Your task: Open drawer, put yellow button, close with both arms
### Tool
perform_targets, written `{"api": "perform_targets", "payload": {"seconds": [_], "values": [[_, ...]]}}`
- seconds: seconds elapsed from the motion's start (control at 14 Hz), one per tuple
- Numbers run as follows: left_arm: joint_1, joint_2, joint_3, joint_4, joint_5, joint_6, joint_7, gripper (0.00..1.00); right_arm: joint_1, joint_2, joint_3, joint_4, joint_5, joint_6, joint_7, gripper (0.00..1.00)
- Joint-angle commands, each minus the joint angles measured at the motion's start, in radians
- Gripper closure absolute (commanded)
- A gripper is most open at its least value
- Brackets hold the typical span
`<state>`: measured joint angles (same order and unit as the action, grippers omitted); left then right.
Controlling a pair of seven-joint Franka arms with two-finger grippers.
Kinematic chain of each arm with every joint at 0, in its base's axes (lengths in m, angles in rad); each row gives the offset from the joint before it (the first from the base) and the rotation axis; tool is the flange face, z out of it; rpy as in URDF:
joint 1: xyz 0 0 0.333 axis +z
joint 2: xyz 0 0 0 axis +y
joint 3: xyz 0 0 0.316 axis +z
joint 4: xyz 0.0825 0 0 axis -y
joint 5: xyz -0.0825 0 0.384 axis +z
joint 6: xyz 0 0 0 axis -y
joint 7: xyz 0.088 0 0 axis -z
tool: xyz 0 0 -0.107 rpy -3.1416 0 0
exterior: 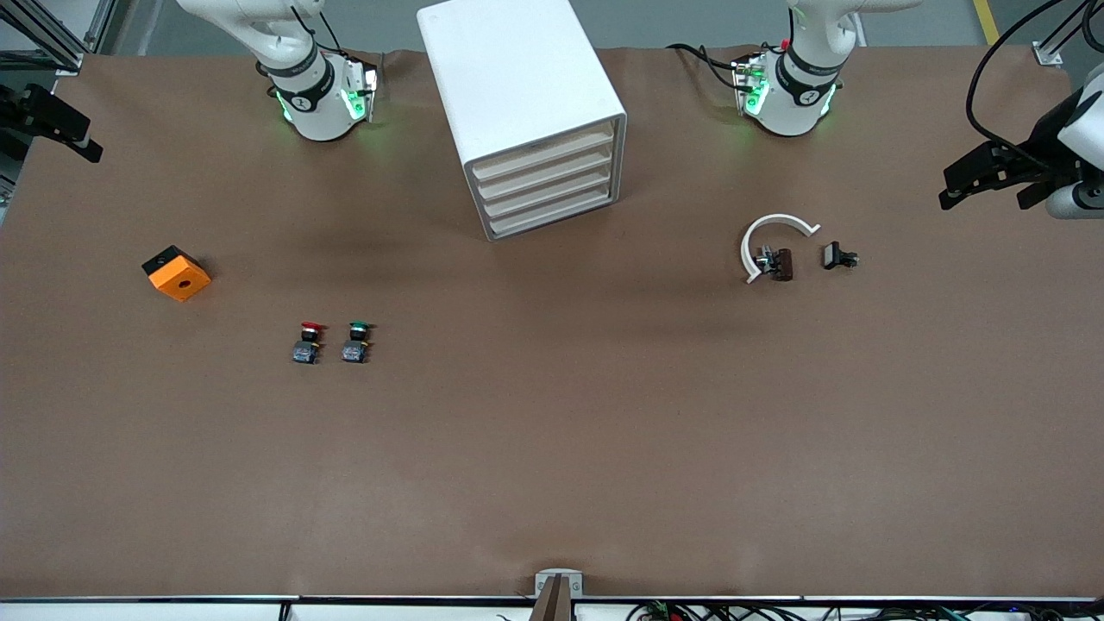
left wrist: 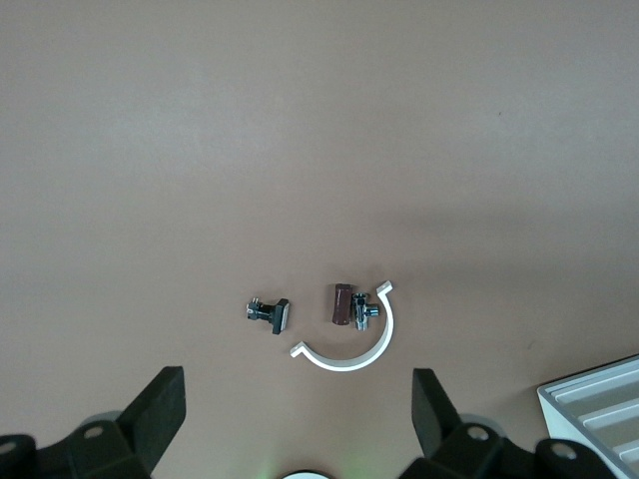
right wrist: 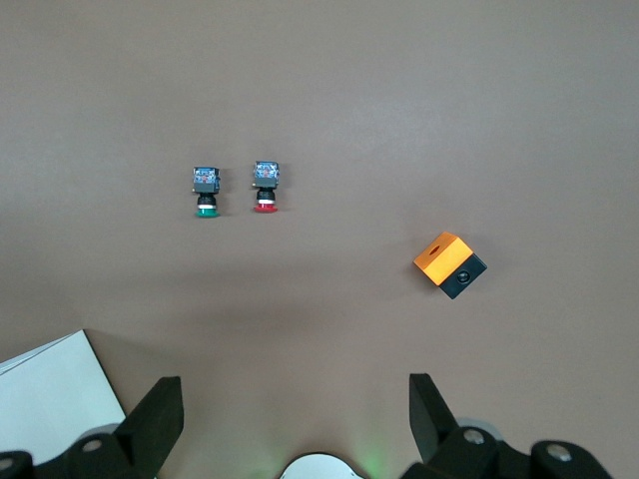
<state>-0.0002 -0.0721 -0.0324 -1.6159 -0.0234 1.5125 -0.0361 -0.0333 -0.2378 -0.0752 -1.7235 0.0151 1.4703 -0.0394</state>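
Note:
The white cabinet [exterior: 517,78] stands at the table's middle, close to the arms' bases. Its top drawer [exterior: 543,155] is shut, like the three below it. The yellow button shows in the front view and in the right wrist view. My left gripper [left wrist: 298,384] is open and empty, high over the table near the left arm's base [exterior: 789,90]. My right gripper [right wrist: 295,389] is open and empty, high over the table near the right arm's base [exterior: 319,95]. Both arms wait. A corner of the cabinet shows in the left wrist view [left wrist: 599,404] and in the right wrist view [right wrist: 50,399].
A red-capped button [exterior: 308,342] and a green-capped button [exterior: 355,341] stand side by side toward the right arm's end. The yellow button [exterior: 177,273] lies beside them. A white C-shaped clip [exterior: 772,228], a brown part [exterior: 780,263] and a black part [exterior: 837,256] lie toward the left arm's end.

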Motion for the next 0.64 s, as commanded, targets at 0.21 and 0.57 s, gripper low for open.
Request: {"api": "perform_targets", "payload": {"seconds": [0.21, 0.57], "values": [[0.002, 0.008, -0.015, 0.031, 0.008, -0.025, 0.005, 0.00, -0.011, -0.018, 0.008, -0.016, -0.012, 0.002, -0.004, 0.00], [0.003, 0.008, -0.018, 0.037, 0.007, -0.026, 0.001, 0.00, -0.010, -0.018, 0.011, -0.015, -0.027, 0.004, -0.008, 0.00]]}}
